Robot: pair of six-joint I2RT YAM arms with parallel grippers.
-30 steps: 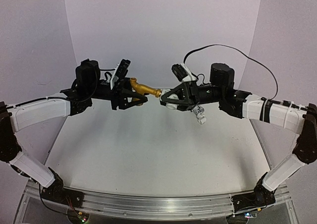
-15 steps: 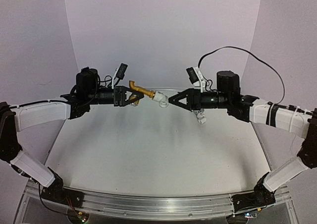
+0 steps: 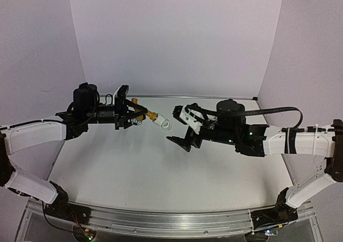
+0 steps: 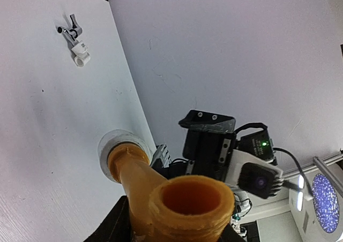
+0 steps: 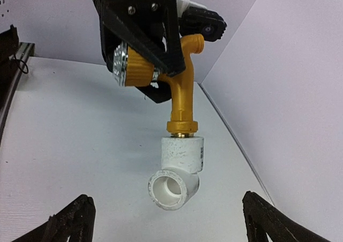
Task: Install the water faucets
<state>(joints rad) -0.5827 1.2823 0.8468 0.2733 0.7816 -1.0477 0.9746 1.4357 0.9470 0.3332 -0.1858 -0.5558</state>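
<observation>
Jutting ahead of the left gripper (image 3: 130,115), brass faucet (image 5: 181,95) was clamped between its fingers, thread seated in white elbow fitting (image 5: 179,169), right gripper (image 3: 179,127) spread wide, empty, kept apart from the fitting.

Shows a dull satin gold finish on the brass-gold faucet (image 5: 182,100), brighter and ridged at its silvery cap, and matt white plastic with faint grey speckles on the elbow fitting (image 5: 179,169). Glints like bare polished metal on the small silver faucet (image 4: 68,32). Looks matt white and finely grained across the table (image 5: 64,161).
</observation>
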